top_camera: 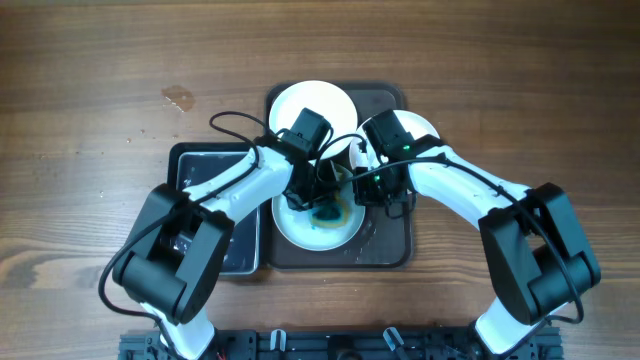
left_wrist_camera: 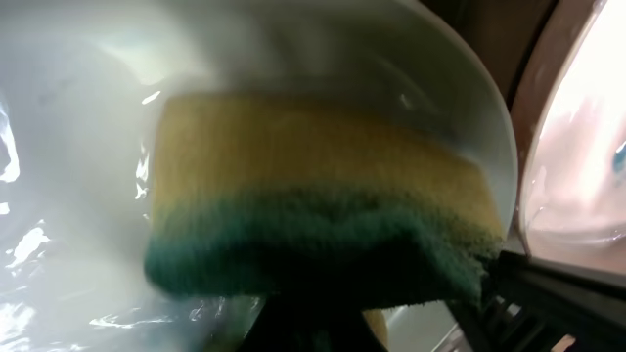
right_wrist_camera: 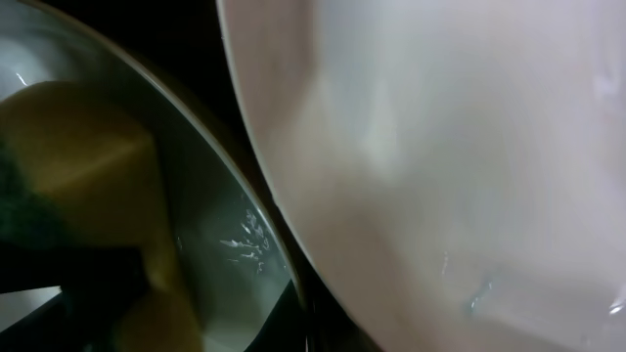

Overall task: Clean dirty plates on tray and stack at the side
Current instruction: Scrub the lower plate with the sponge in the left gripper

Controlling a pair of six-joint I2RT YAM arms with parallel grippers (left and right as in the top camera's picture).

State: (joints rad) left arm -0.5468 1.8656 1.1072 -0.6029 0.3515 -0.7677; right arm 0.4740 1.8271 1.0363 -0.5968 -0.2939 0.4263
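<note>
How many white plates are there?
3: the far-left plate on the tray, the far-right plate at its corner, partly under the right arm, and the near plate with a blue smear. The arms could hide more.

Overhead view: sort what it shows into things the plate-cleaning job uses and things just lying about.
Belongs to the job:
smeared plate
far plate
side plate, by the tray's right edge
tray
sponge
black basin

Just lying about:
brown mark on the table
</note>
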